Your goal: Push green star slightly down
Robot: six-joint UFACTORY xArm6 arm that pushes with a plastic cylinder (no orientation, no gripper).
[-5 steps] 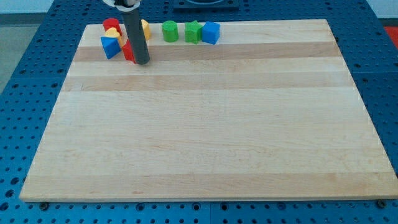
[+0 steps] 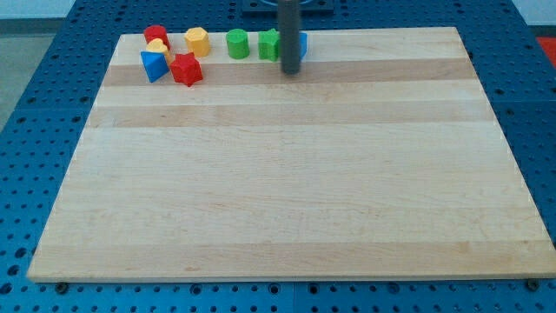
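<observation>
- Eight blocks sit along the far edge of the board (image 2: 287, 191), all left of its middle or near it.
- My tip (image 2: 290, 71) rests on the board just near of the row, at the right side of the green star (image 2: 269, 44) and in front of the blue block (image 2: 301, 43), most of which the rod hides.
- The star lies just left and slightly far of my tip; whether rod and star touch cannot be told.
- The rod has nothing to open or close and holds nothing; it stands upright, its top cut off by the view's far edge.
- Green cylinder (image 2: 237, 43) stands just left of the star, with a small gap between them.
- Yellow block (image 2: 197, 41) lies further left, apart from the cylinder.
- At the far left corner a cluster: red block (image 2: 155, 34) farthest, a small yellow block (image 2: 158, 47) just near of it, blue triangle (image 2: 153, 66) near that, and red star (image 2: 185, 69) just right of the triangle.
</observation>
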